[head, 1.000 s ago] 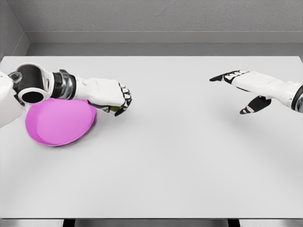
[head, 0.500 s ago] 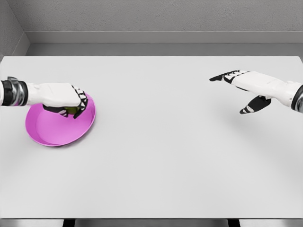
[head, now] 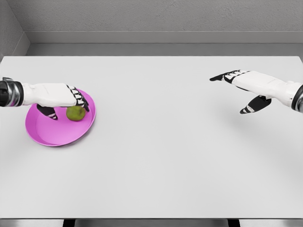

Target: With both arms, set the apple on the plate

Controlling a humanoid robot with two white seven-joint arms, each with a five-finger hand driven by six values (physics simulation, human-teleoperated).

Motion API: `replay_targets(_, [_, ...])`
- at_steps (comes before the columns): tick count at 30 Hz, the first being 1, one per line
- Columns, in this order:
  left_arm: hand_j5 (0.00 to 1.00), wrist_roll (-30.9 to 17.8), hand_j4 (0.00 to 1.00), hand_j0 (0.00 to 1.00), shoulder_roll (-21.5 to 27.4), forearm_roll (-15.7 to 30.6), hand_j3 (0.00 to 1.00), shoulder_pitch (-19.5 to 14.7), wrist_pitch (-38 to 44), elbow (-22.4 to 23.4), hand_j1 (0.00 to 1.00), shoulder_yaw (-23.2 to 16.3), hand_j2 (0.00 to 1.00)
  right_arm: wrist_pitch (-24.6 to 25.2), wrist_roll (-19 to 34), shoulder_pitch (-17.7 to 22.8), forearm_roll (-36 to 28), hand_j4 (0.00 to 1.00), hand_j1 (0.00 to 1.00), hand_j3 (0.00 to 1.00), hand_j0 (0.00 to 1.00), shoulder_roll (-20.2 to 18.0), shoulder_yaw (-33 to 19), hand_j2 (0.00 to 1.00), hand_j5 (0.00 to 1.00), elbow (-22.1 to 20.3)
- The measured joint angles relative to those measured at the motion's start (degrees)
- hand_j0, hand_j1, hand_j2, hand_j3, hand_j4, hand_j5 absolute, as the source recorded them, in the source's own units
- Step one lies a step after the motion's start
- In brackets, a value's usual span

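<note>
So the apple is sitting in the pink plate at the left of the frame, toward the plate's upper right part, greenish and round; the plate itself rests flat on the white bench, close to the bench's left edge. The left robot hand comes in from the left edge and hangs right over the plate; its fingers are spread loose above the apple and the thumb points down just left of it, so the hand is wide and gripping nothing; can't really tell if a fingertip brushes the top of the apple or just clears it. Over at the right of the frame, well apart from all that, the right robot hand floats above the bench with fingers stretched out toward the left and thumb dropped below, also wide and holding nothing; you can see its soft shadow on the bench under it.
</note>
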Motion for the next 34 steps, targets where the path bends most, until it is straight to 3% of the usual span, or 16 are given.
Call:
replay_targets(3, [1.0, 0.0, 1.0, 1.0, 0.69, 1.56, 1.0, 0.09, -0.01, 0.0, 1.0, 0.0, 1.0, 0.0, 0.0, 0.61, 0.01, 1.0, 1.0, 1.0, 1.0, -0.01, -0.28, 1.0, 1.0, 0.02])
replay_targets(6, [1.0, 0.0, 1.0, 1.0, 1.41, 6.8, 1.0, 0.44, -0.02, -0.1, 1.0, 0.35, 1.0, 0.0, 0.0, 1.32, 0.01, 1.0, 1.0, 1.0, 1.0, -0.12, -0.65, 1.0, 1.0, 0.03])
replay_targets(9, [1.0, 0.0, 1.0, 1.0, 1.58, 12.4, 1.0, 0.35, -0.01, -0.32, 1.0, 0.85, 1.0, -0.02, 0.02, 8.79, 0.07, 1.0, 1.0, 1.0, 1.0, -0.44, -3.32, 1.0, 1.0, 0.0])
replay_targets(12, [1.0, 0.0, 1.0, 1.0, 1.62, 15.87, 1.0, 0.44, -0.01, -0.6, 1.0, 1.12, 1.0, 0.04, 0.0, 9.23, 0.09, 1.0, 1.0, 1.0, 1.0, -0.82, -6.9, 1.0, 1.0, -0.03])
replay_targets(17, [1.0, 0.0, 1.0, 1.0, 2.31, 19.74, 1.0, 1.32, -0.02, -0.17, 1.0, 2.14, 1.0, 0.08, 0.0, 9.23, 0.09, 1.0, 1.0, 1.0, 1.0, -1.16, -8.66, 1.0, 1.0, -0.04])
replay_targets(24, [1.0, 0.0, 1.0, 1.0, 3.3, 21.62, 1.0, 2.99, -0.03, 5.47, 1.0, 3.95, 1.0, 0.09, 0.0, 9.23, 0.08, 1.0, 1.0, 1.0, 1.0, -1.17, -9.07, 1.0, 1.0, -0.05])
replay_targets(34, [1.0, 0.0, 1.0, 1.0, 3.72, 21.82, 1.0, 2.99, -0.02, 6.65, 1.0, 4.63, 1.0, 0.09, 0.0, 9.23, 0.06, 1.0, 1.0, 1.0, 1.0, -1.15, -9.11, 1.0, 1.0, -0.05])
